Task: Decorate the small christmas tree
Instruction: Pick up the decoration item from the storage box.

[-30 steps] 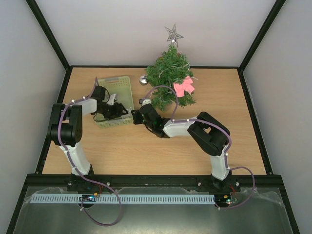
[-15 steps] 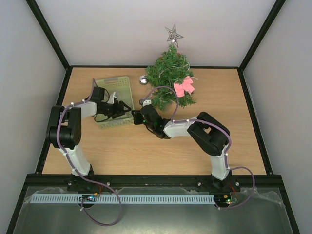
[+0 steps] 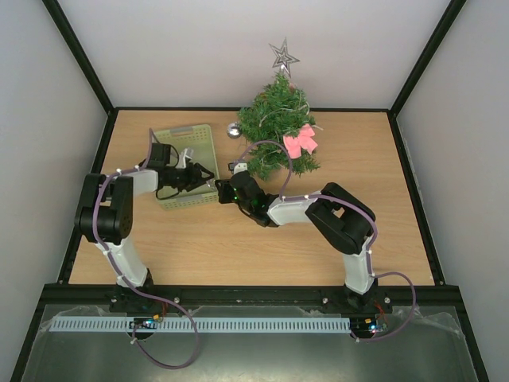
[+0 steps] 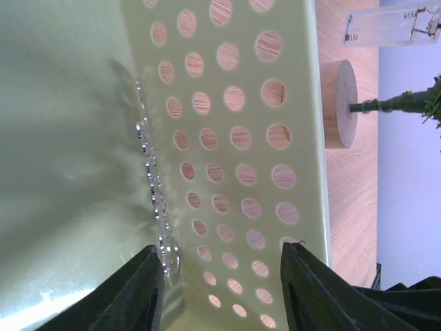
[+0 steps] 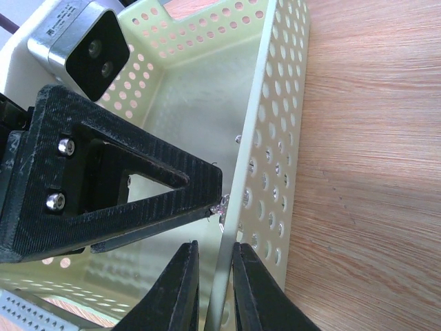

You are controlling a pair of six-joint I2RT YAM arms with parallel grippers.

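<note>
The left gripper (image 4: pixel 222 248) sits inside the pale green basket (image 3: pixel 195 143) with its jaws wide. A silver bead string (image 4: pixel 155 186) runs behind one finger, its end hidden. The right gripper (image 5: pixel 213 245) has narrow jaws pinching the basket's wall. The small christmas tree (image 3: pixel 277 131) stands beyond the basket on the far tabletop (image 3: pixel 238 247), its trunk set in a round wooden base.

We find the near right corner of the basket (image 3: pixel 195 139) crowded. The left end effector (image 3: pixel 208 177) sits inside with fingers spread, close to the perforated wall. The right end effector (image 3: pixel 223 191) clamps astride that same wall, so there is little room between them. The basket's far half is open from above. Just beyond, the small christmas tree (image 3: pixel 274 119) and a silver bauble (image 3: pixel 234 130) block the far middle. The counter (image 3: pixel 238 247) lies bare in front of both arms and right of the tree.
</note>
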